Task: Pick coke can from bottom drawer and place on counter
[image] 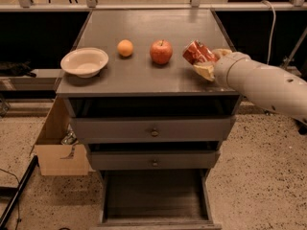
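The coke can (195,51), red with white lettering, lies tilted between the fingers of my gripper (205,62), which is shut on it. Both are low over the right part of the counter (139,78), just right of a red apple (161,51). Whether the can touches the grey top I cannot tell. My white arm reaches in from the right edge of the view. Below, the bottom drawer (153,198) stands pulled out, and its dark inside shows nothing.
A cream bowl (85,61) and an orange (125,48) sit on the left half of the counter. Two shallower drawers with round knobs (154,132) are closed. An open cardboard box (58,147) stands on the floor to the cabinet's left.
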Controlling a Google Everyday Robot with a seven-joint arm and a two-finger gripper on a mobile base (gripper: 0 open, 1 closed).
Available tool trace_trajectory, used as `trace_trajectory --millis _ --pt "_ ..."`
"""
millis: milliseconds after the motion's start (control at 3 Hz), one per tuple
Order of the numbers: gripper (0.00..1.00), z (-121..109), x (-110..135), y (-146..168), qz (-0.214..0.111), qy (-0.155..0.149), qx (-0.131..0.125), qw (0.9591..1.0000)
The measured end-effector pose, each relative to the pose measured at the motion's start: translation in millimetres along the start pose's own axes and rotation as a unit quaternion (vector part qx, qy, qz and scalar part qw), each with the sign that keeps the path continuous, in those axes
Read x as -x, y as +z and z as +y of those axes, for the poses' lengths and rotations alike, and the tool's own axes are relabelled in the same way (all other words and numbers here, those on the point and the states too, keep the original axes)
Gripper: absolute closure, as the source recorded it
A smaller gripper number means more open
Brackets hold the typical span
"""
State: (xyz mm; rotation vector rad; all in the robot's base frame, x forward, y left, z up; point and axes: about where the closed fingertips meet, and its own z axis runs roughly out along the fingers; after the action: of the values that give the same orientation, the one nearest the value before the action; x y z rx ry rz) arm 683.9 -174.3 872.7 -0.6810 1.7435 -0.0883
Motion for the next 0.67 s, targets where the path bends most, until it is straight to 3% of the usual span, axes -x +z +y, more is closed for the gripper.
trace_trajectory --millis 667 --pt "0.51 0.0 0.0 0.0 0.0 0.0 0.0 1.0"
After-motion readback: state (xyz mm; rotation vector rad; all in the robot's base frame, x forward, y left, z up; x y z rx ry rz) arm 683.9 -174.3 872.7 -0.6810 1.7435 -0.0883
